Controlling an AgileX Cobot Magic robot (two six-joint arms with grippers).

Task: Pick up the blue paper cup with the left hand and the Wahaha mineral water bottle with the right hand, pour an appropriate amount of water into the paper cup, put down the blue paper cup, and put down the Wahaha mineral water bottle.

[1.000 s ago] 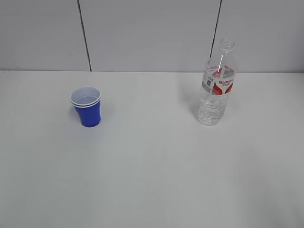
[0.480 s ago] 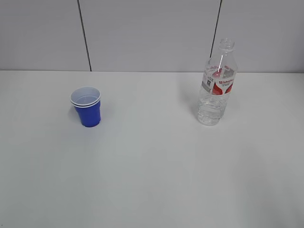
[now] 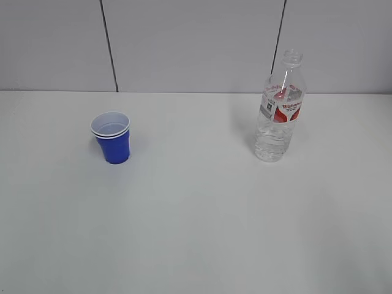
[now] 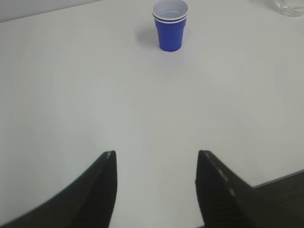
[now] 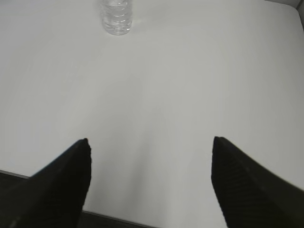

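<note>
The blue paper cup (image 3: 111, 141) stands upright on the left of the white table, white inside with a double rim. It also shows far ahead in the left wrist view (image 4: 170, 26). The Wahaha mineral water bottle (image 3: 279, 110) stands upright on the right, uncapped, with clear water (image 3: 271, 144) in its lower part. Only its base shows in the right wrist view (image 5: 116, 16). My left gripper (image 4: 156, 156) is open and empty, far short of the cup. My right gripper (image 5: 149, 142) is open and empty, far short of the bottle. Neither gripper shows in the exterior view.
The white table (image 3: 196, 220) runs back to a grey panelled wall (image 3: 196, 43). Its near edge shows under both grippers in the wrist views, at the lower right of the left one (image 4: 280, 176) and the lower left of the right one (image 5: 14, 175).
</note>
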